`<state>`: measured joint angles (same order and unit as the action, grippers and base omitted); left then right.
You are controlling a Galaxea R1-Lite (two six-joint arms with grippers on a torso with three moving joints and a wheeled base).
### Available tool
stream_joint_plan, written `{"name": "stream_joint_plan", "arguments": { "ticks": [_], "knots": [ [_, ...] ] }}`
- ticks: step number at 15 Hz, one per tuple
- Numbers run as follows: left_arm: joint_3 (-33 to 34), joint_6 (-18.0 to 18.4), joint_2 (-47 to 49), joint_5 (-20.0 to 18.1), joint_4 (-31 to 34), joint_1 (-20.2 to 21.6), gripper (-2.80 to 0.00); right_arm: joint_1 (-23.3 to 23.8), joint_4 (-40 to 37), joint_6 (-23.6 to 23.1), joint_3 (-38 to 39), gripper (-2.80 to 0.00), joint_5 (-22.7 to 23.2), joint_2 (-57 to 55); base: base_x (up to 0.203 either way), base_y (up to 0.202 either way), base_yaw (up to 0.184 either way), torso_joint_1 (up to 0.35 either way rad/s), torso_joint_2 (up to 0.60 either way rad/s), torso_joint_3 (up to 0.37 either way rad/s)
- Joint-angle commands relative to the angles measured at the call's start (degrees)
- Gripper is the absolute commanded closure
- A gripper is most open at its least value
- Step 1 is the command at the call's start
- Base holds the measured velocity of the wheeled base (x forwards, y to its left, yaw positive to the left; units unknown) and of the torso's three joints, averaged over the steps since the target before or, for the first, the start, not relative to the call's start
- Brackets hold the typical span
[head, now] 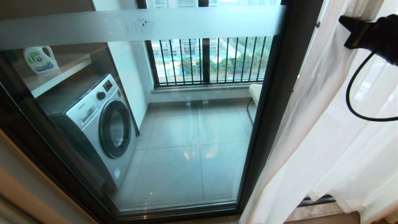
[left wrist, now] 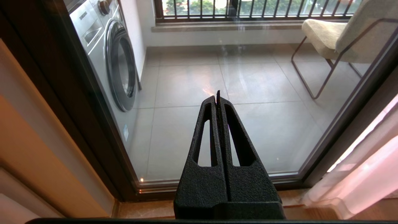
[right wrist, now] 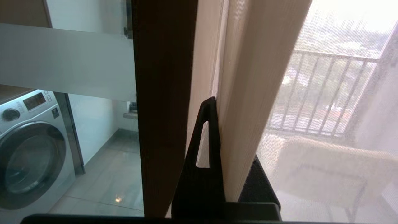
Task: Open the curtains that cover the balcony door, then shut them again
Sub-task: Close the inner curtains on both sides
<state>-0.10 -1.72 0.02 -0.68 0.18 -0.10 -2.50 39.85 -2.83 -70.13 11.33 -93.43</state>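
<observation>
The sheer white curtains (head: 326, 140) hang bunched at the right of the head view, leaving the left glass panel of the balcony door (head: 267, 109) and its frosted band (head: 140, 25) uncovered. My right gripper (head: 348, 29) is raised at the upper right, in among the fabric. In the right wrist view this gripper (right wrist: 214, 104) is shut on the curtains' hemmed edge (right wrist: 245, 93); one finger (right wrist: 205, 140) shows and the fabric hides most of the other. My left gripper (left wrist: 217, 96) is shut on nothing and hangs parked low before the door's bottom rail.
Behind the glass stand a washing machine (head: 99, 124), a detergent bottle (head: 40, 59) on a shelf, a beige chair (left wrist: 329, 34) and the black-barred railing window (head: 211, 59). A black cable (head: 351, 93) loops below the right arm. A beige panel (left wrist: 31, 140) borders the door's left side.
</observation>
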Motion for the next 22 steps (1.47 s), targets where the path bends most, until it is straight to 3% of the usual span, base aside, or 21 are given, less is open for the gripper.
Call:
{"name": "stream_joint_plan", "arguments": {
  "ticks": [1, 10, 17, 22],
  "knots": [
    [0.01, -0.04, -0.02, -0.02, -0.01, 0.01, 0.00, -0.17, 0.04, -0.07, -2.12, 0.00, 0.10, -0.90, 0.000, 0.000, 0.000, 0.000, 0.00, 0.000],
    [0.01, -0.04, -0.02, -0.02, -0.01, 0.01, 0.00, -7.72, -1.61, -0.42, -6.44, 0.00, -0.23, -3.68, 0.000, 0.000, 0.000, 0.000, 0.00, 0.000],
    [0.01, -0.04, -0.02, -0.02, -0.01, 0.01, 0.00, -16.00, -1.79, -2.06, -9.82, 0.00, -4.05, -7.04, 0.000, 0.000, 0.000, 0.000, 0.00, 0.000],
    [0.01, -0.04, -0.02, -0.02, -0.01, 0.01, 0.00, -21.48, -1.91, -2.39, -18.10, 0.00, -5.29, -12.18, 0.000, 0.000, 0.000, 0.000, 0.00, 0.000]
  ]
}}
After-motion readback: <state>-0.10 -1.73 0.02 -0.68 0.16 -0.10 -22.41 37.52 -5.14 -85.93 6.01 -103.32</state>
